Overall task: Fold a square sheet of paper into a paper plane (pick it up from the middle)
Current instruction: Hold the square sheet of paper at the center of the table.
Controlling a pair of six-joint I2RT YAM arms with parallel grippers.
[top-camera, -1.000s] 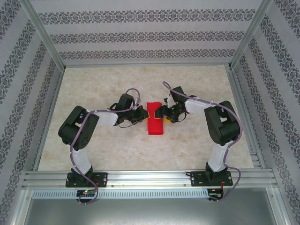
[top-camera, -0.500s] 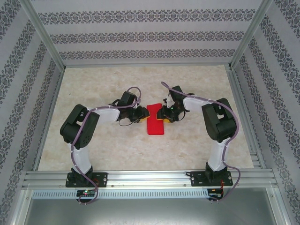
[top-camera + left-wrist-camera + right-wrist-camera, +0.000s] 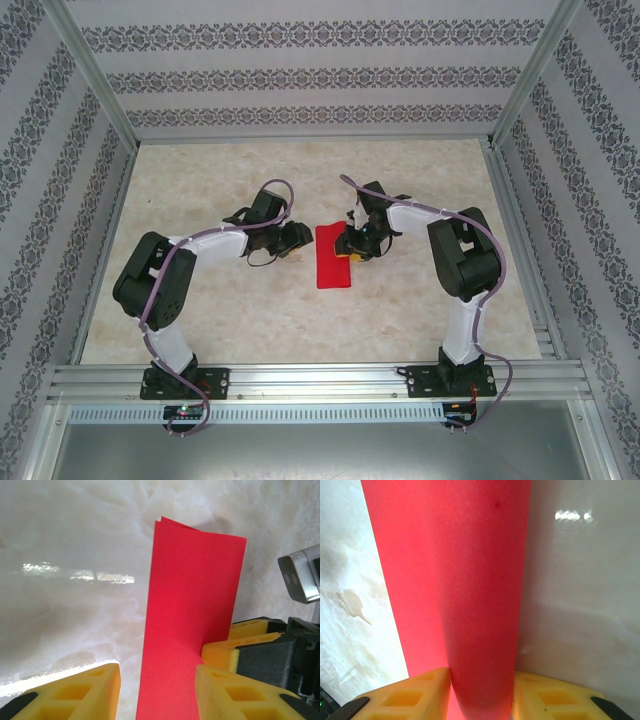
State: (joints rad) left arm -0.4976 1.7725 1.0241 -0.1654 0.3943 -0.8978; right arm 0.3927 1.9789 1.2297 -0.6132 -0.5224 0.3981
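Note:
The square sheet of paper (image 3: 335, 262) lies on the table as a narrow red rectangle folded double, not the shape of a paper plane. In the left wrist view the sheet (image 3: 192, 590) runs between the yellow fingers of my left gripper (image 3: 156, 675), which is open, with a gap at its left finger (image 3: 90, 690). My left gripper (image 3: 303, 240) sits at the sheet's left edge. My right gripper (image 3: 345, 248) is at the right edge. Its fingers (image 3: 420, 690) press both sides of a bulging red fold (image 3: 470, 570), so my right gripper (image 3: 481, 680) is shut on it.
The pale marble tabletop (image 3: 250, 310) is walled by patterned panels and aluminium posts (image 3: 95, 75). A metal rail (image 3: 320, 380) runs along the near edge by the arm bases. The right gripper's yellow finger and black body (image 3: 265, 650) crowd the left wrist view.
My left gripper has opened and drawn back slightly left off the sheet. The right gripper's jaws have closed onto the sheet's right edge.

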